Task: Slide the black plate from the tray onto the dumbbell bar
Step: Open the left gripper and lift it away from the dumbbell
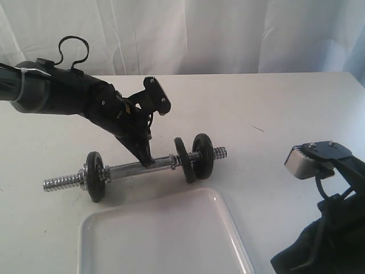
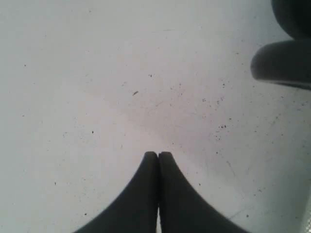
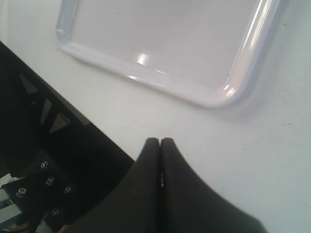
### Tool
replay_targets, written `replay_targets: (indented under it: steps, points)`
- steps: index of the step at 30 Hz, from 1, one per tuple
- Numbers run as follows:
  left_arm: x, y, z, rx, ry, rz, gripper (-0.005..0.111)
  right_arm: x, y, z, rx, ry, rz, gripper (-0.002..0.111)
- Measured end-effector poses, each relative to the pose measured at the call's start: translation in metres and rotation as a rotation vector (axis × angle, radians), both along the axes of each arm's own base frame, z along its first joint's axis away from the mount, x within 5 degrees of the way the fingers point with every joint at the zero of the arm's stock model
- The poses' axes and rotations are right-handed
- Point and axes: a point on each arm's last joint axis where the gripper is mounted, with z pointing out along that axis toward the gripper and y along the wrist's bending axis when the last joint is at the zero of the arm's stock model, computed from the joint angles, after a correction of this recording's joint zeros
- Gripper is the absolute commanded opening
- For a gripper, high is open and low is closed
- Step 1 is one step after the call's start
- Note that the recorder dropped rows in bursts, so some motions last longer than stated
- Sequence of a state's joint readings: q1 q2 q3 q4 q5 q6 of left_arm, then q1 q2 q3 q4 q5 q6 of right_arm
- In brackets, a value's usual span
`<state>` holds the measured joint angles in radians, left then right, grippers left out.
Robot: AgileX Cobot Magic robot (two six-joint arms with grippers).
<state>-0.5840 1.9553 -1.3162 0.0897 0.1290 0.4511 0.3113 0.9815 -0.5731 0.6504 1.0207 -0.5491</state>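
Black plate sits on the dumbbell bar, near the white tray. Both sets of jaws are closed, holding nothing.

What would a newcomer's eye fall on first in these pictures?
A chrome dumbbell bar lies mid-table, carrying three black weight discs, one near its left end, two near its right. The shut left gripper angles down at its middle; a white tray, bare where visible, sits nearer the camera.

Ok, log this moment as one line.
left hand: shut, tip by bar | right hand: shut, near tray corner | bar: three black discs on it | tray: bare where visible
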Motion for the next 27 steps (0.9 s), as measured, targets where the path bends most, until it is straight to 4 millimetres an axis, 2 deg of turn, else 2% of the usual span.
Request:
replay_targets:
  steps: [5,11,13,15,21,27]
  points:
    - [0.0,0.0,0.009,-0.014,-0.027,-0.002,0.0,0.0,0.0,0.0,0.0,0.0,0.0,0.0]
    - [-0.014,0.009,0.068,-0.127,-0.085,0.063,0.0,0.001,0.0,0.0,0.001,-0.01,-0.007,0.0]
    - [-0.021,0.014,0.079,-0.139,-0.075,0.082,0.0,0.001,0.0,0.0,0.001,-0.012,-0.008,0.0]
    - [-0.033,0.022,0.089,-0.171,-0.069,0.112,0.0,0.002,0.0,0.0,0.001,-0.017,-0.012,0.0]
    - [-0.072,0.047,0.093,-0.296,-0.069,0.207,0.0,0.003,0.0,0.0,0.002,-0.031,-0.022,0.0]
    - [-0.152,0.1,0.099,-0.573,-0.095,0.35,0.0,0.005,0.0,0.001,0.003,-0.046,-0.033,0.0]
